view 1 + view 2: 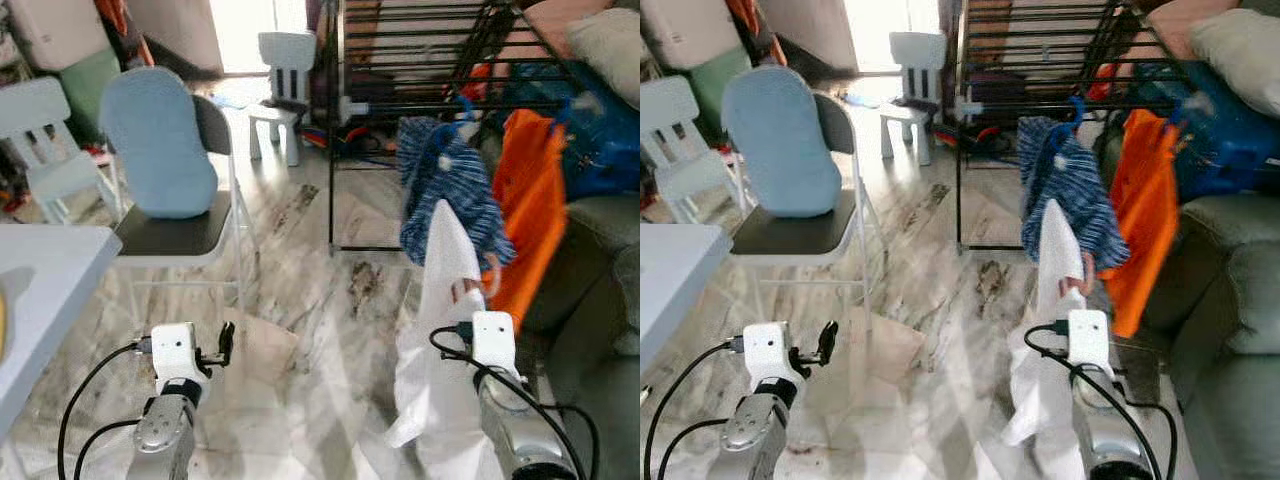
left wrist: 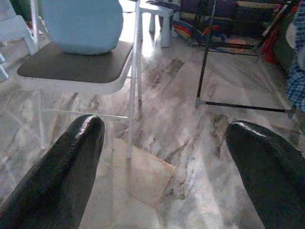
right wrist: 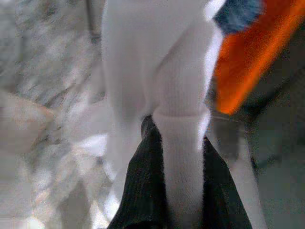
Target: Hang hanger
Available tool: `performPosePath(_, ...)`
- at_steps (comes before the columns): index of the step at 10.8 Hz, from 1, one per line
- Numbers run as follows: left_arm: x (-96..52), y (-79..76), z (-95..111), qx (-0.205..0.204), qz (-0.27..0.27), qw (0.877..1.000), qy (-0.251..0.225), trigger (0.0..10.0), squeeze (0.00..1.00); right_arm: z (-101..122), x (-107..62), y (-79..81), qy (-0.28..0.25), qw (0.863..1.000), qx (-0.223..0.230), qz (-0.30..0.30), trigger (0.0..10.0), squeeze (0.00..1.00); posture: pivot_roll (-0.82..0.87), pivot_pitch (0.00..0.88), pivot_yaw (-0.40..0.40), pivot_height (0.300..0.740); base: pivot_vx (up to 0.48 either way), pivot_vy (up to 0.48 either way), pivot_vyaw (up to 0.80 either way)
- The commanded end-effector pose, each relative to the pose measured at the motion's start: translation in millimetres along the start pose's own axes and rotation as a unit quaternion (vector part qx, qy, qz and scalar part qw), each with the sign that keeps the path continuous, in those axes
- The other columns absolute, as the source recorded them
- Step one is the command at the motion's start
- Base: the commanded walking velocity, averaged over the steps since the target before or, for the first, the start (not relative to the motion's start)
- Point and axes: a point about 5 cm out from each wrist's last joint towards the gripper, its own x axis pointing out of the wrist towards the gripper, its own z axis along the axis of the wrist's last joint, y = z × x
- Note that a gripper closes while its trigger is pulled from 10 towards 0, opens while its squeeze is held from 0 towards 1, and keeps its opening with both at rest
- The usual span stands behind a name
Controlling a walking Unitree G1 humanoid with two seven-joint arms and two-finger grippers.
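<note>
The floor [image 1: 330,330] is glossy veined marble. The rack [image 1: 420,60] is thin black metal. The white garment [image 3: 157,71] is soft matt cloth, pinched between ribbed black fingers [image 3: 143,191]. The left gripper's fingers [image 2: 62,171] are smooth, shiny black plastic. The chair [image 1: 175,235] has a matt dark seat.

My left arm is held low and forward, its claw [image 1: 226,343] idle with the two black fingers [image 2: 62,176] spread wide apart and nothing between them. My right arm reaches forward and up on the other side; its claw [image 3: 174,157] is pinched tight on a fold of white cloth [image 1: 445,300], wrist pointing ahead.
</note>
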Motion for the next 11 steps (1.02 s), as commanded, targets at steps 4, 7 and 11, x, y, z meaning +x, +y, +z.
performPosePath(4,6.1,-7.4,4,-0.005,-0.012,1.0,-0.001,10.0,0.0,24,1.2,20.6,-0.036,0.997,-0.016,0.061,10.0,0.0,-0.22,0.0,0.026,0.74,0.465,0.0,0.0)
performPosePath(7,8.7,-12.7,5,-0.004,-0.022,1.0,0.0,10.0,0.0,25,2.1,18.7,-0.036,0.998,-0.004,0.054,10.0,0.0,-0.23,0.0,0.031,0.74,0.469,0.0,0.0)
performPosePath(11,11.4,-18.6,4,-0.009,-0.035,0.999,0.006,10.0,0.0,25,3.4,17.9,-0.029,0.998,-0.002,0.05,10.0,0.0,-0.23,0.0,0.033,0.74,0.469,0.0,-0.44)
